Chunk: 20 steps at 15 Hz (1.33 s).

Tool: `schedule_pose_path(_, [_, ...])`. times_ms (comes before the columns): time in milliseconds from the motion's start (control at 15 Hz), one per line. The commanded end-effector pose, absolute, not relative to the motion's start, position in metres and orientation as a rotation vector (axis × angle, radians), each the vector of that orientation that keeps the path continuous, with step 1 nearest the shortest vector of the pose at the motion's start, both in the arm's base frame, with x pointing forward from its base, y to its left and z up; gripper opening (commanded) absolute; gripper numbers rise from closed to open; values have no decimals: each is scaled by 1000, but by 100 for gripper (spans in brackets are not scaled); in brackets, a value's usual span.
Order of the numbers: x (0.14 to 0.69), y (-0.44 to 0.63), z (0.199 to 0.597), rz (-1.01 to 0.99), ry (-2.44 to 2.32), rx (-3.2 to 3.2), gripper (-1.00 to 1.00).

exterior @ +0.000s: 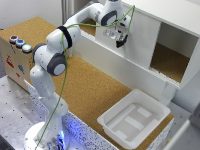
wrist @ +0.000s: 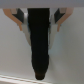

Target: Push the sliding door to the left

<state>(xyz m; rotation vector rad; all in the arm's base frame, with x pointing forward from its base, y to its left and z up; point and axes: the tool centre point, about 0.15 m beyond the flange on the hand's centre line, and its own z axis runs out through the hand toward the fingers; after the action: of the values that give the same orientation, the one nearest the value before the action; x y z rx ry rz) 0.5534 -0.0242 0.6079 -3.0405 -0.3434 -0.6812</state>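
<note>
The flat, plain white sliding door (exterior: 137,42) stands upright across the part of the white box-like cabinet (exterior: 187,30) toward the exterior view's left, leaving the cork-floored opening beside it exposed. The black-fingered gripper (exterior: 120,39) is closed on the panel's dark handle, probably for sliding it. In the blurred wrist view its jaws look clenched together, grasping nothing.
</note>
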Motion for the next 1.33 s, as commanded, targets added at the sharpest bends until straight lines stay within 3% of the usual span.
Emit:
schedule_pose_path(0, [577,40,582,-764,-523,-3010,-100])
schedule_pose_path(1267, [555,157,596,-780,-1043,-2820,-100])
